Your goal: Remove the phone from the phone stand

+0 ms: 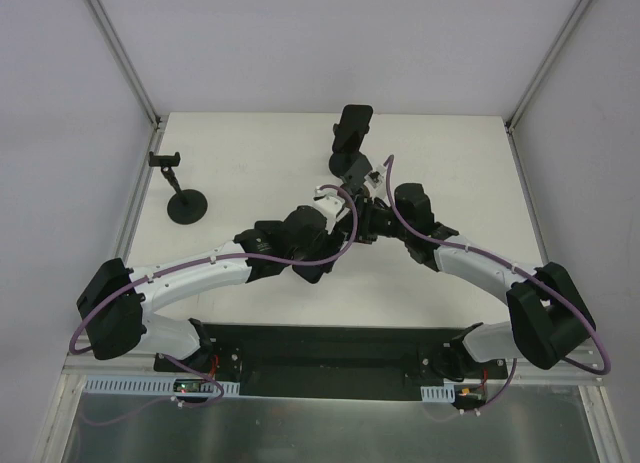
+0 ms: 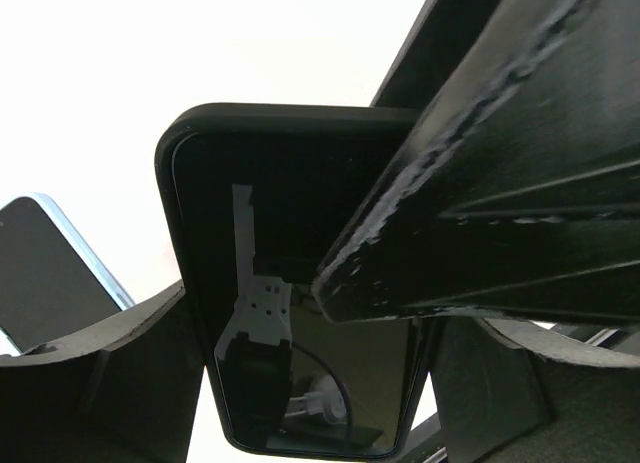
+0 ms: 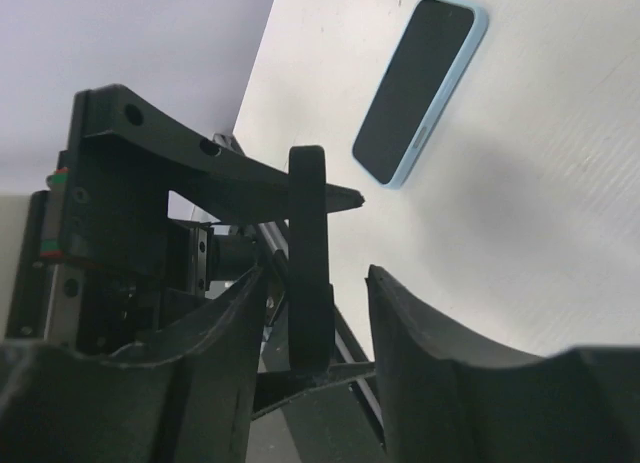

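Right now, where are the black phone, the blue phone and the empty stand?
black phone (image 2: 285, 233): left wrist view, on its screen.
blue phone (image 3: 418, 88): right wrist view, on its screen.
empty stand (image 1: 188, 207): top view, on its round base.

Robot lab cell: white table (image 1: 250, 153), plain panel walls (image 1: 350, 43).

Black phone (image 2: 270, 183) between left pincer (image 2: 300, 403) fingers; second phone (image 2: 50, 273) at left.

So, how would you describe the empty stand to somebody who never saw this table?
Look at the far left part of the white table. The stand there has a round black base, a thin stem and a small clamp on top. Its clamp holds nothing, while the black phone stands upright mid-table.
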Controlling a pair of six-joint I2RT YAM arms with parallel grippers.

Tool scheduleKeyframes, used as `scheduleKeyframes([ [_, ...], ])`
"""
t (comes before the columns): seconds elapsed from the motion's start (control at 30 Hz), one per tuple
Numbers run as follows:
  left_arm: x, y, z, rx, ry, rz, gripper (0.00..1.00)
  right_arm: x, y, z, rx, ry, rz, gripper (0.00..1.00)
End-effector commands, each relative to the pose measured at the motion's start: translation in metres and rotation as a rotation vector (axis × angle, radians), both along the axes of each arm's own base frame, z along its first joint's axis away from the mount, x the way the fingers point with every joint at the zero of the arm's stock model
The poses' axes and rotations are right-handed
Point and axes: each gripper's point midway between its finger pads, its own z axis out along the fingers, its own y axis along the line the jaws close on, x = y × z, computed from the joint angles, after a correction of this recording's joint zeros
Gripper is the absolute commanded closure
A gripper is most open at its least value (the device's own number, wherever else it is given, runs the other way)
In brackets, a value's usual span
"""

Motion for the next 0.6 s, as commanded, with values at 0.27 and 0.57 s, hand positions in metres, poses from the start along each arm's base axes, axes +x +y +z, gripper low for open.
scheduleKeyframes([
  [0.27, 0.023, 0.029, -0.018, 0.017, 0.073, 0.337, 0.98, 0.024, -0.044, 0.018, -0.033, -0.180, -0.190, 0.06],
  [0.57, 0.054, 0.050, -0.062, 0.028, 0.254, 0.543, 1.00, 0.031, -0.085, 0.000, -0.196, -0.298, -0.340, 0.04],
])
